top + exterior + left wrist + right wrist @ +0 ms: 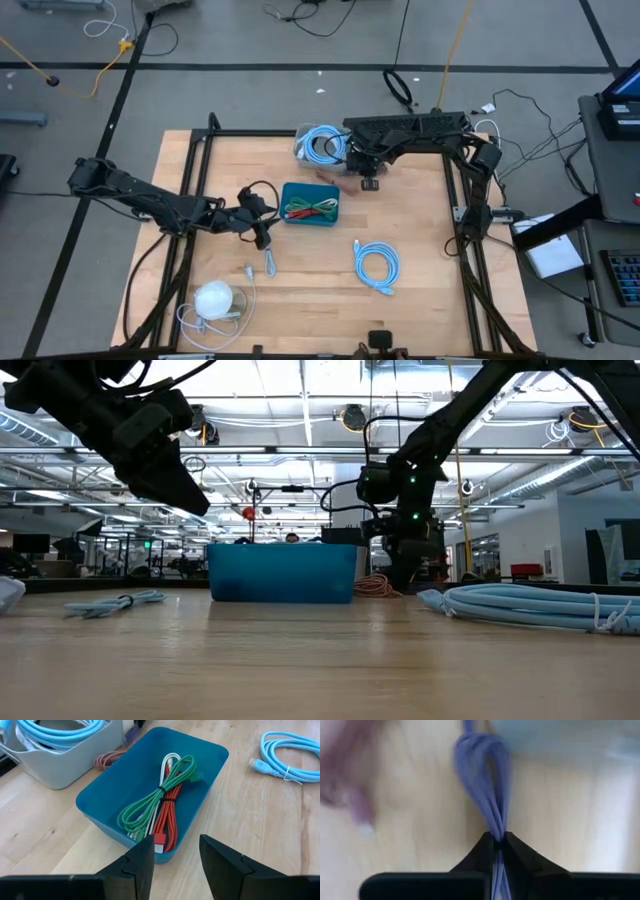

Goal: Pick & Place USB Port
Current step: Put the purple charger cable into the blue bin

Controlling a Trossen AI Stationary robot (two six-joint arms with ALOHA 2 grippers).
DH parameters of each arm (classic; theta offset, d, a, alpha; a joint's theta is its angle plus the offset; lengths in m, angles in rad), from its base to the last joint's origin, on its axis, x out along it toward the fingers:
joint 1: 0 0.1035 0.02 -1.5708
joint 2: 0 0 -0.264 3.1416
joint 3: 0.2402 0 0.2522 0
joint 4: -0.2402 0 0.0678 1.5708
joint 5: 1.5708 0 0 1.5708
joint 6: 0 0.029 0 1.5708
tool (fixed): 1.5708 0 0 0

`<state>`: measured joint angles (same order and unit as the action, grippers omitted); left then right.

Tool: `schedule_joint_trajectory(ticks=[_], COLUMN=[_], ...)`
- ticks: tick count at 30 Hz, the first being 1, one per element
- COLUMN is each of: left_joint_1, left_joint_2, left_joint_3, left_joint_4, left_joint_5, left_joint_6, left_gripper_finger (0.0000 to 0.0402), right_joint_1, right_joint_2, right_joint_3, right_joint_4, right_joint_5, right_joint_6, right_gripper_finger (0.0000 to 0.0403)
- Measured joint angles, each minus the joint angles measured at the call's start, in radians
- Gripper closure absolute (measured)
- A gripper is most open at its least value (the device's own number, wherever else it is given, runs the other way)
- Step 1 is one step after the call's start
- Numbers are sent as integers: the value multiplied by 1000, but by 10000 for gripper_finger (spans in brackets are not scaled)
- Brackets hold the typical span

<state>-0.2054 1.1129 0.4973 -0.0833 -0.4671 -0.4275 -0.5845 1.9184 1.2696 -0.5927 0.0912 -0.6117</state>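
Two bins on the wooden worktop (300,290): one blue bin (310,204) holding green, red and white cables (160,800), one pale bin (318,147) of light-blue cable. Four loose cables — a blue coil (377,266), a white one (213,300), a small light-blue bundle, a pinkish one. Right tool (499,840) pinched tight on a bluish cable loop (487,785) just beside the pale bin; left tool (175,857) part open, empty, near the blue bin. Grey floor with cords.

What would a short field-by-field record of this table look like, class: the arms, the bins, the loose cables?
right gripper: fingers shut on a cable loop, beside the grey bin
left gripper: fingers open, empty, near the blue bin
blue bin contents: green cable, red cable and a white one, bundled
grey bin contents: light blue cable coil
loose on table: two light blue cables; white cable; pinkish cable
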Motion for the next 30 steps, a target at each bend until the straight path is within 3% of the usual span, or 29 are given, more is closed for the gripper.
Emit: schedule_joint_trajectory(ticks=[6, 11, 15, 24, 28, 30], left_joint_1=[-24, -40, -41, -40, -27, -21], left_joint_2=[0, 0, 0, 0, 0, 0], left_joint_3=[0, 0, 0, 0, 0, 0], left_joint_4=[-3, -7, -21, -26, -26, -26], left_joint_5=[6, 6, 2, -31, -31, -31], left_joint_6=[-12, -20, -20, 0, 4, 4], left_gripper_finger=[243, 243, 243, 243, 243, 243], right_joint_1=[27, 107, 245, 584, 659, 670], right_joint_2=[-134, -284, -362, -330, -295, -282], right_joint_3=[-6, -45, -63, -66, -49, -34], right_joint_4=[-88, -74, -72, 36, 53, 85], right_joint_5=[222, 161, 171, 319, 433, 439], right_joint_6=[115, 228, 311, 396, 397, 402], right_gripper_finger=[391, 392, 392, 392, 393, 393])
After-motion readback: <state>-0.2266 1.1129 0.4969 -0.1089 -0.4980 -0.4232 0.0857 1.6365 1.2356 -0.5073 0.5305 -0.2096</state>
